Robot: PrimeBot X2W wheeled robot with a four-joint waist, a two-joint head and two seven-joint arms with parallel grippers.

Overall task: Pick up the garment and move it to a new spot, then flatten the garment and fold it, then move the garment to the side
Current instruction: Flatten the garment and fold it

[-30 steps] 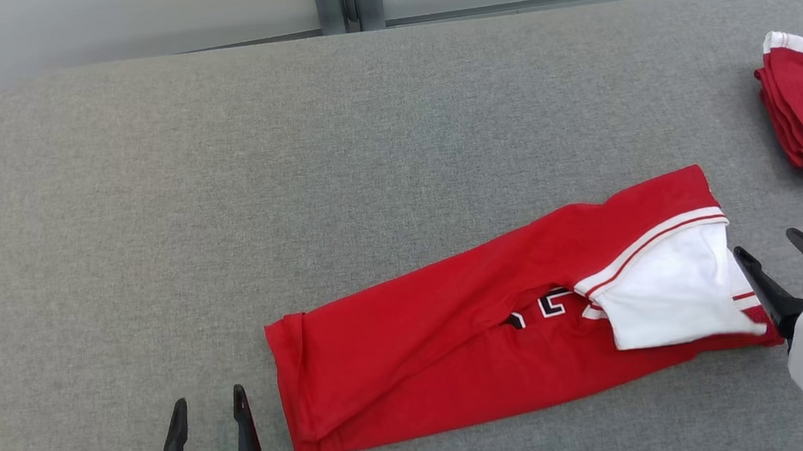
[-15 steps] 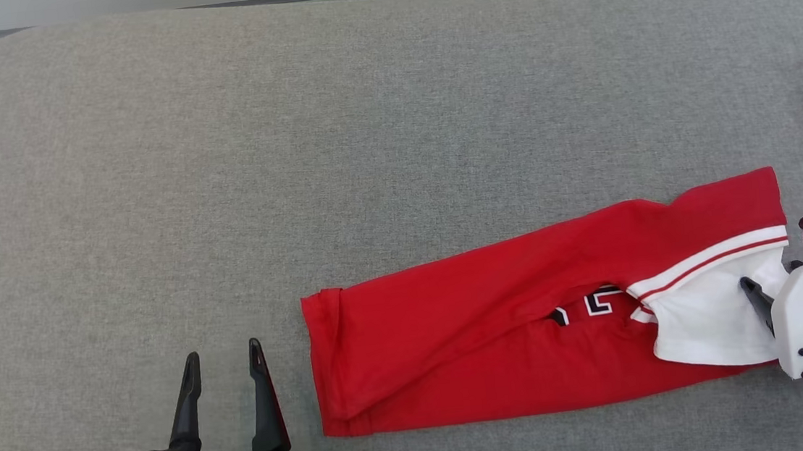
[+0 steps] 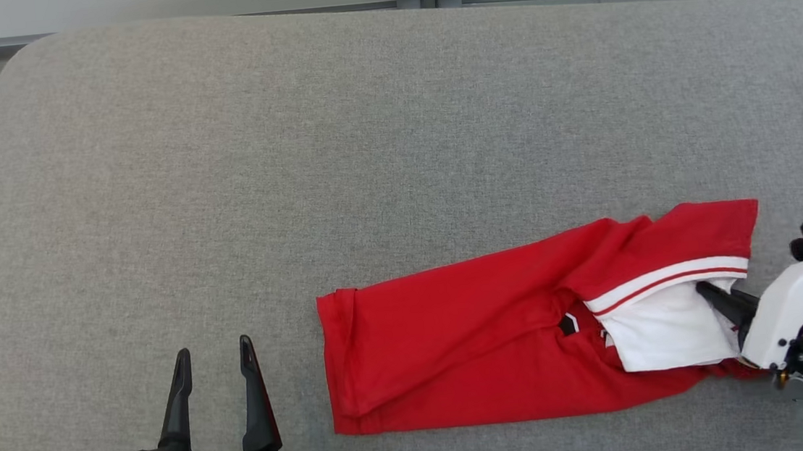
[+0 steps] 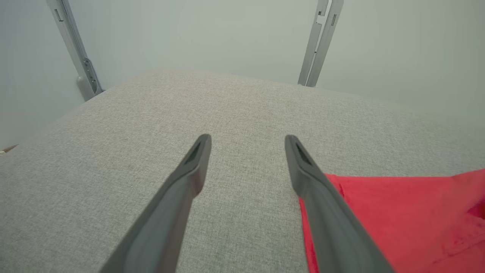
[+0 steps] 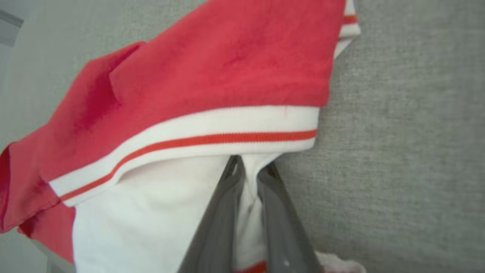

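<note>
Right gripper [image 5: 250, 165] clamps the white end of the lengthwise-folded red-and-white knit jersey [image 3: 455, 344], left gripper [image 3: 212, 347] spread wide beside it; cross-fold and side move look left to do.

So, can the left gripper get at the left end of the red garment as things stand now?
Probably yes. The left gripper is open, close beside the left hem of the garment; just grey tabletop lies between them.
</note>
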